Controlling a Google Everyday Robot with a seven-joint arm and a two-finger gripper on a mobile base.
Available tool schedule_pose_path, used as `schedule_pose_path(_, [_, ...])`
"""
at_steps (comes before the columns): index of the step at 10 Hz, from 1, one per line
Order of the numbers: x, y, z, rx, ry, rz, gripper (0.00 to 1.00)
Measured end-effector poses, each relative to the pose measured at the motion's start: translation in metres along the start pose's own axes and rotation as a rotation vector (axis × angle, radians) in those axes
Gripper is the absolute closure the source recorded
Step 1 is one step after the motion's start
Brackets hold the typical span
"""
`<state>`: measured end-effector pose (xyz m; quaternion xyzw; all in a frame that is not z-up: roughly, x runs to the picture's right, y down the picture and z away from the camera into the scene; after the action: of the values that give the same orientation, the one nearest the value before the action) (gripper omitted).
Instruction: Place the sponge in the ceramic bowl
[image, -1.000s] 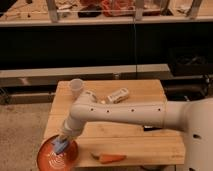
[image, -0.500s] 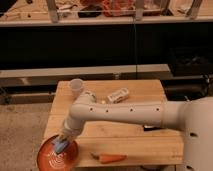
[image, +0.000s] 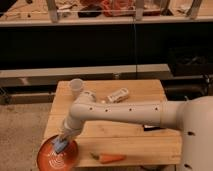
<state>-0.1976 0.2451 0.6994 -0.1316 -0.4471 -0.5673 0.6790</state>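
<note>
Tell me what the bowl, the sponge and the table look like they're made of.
The ceramic bowl looks like glazed ceramic: orange-red with white painted rings. The sponge, at the gripper over the bowl, seems soft foam, matte light blue. The table looks like pale wood, with visible plank seams.
</note>
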Motion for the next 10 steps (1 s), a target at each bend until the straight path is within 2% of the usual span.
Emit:
schedule_pose_path(4, [0.0028, 0.0015, 0.0015, 0.001, -0.002, 0.004, 0.92])
schedule_pose_path(5, [0.0029, 0.001, 0.0025, 0.0, -0.003, 0.003, 0.87])
schedule_pose_path(8, [0.005, 0.001, 0.0044, 0.001, -0.005, 0.003, 0.86])
schedule_pose_path(9, [0.0058, 0.0016, 0.0049, 0.002, -0.006, 0.004, 0.81])
schedule_pose_path(10, [0.0064, 0.0019, 0.0052, 0.002, -0.006, 0.004, 0.81])
